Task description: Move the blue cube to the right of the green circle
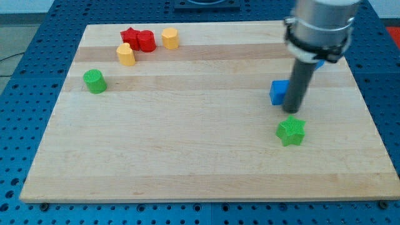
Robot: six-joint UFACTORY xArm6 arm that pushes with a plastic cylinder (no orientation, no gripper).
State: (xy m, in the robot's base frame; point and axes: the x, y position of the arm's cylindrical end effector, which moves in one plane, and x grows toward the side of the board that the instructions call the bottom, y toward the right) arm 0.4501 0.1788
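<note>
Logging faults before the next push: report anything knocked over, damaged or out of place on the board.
Nothing stands out. The blue cube sits flat beside my tip, on its left in the view. The green circle is upright, far off at the view's left. No damage shows.

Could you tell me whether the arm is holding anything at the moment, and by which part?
Nothing is held: my tip stands just right of the blue cube.
</note>
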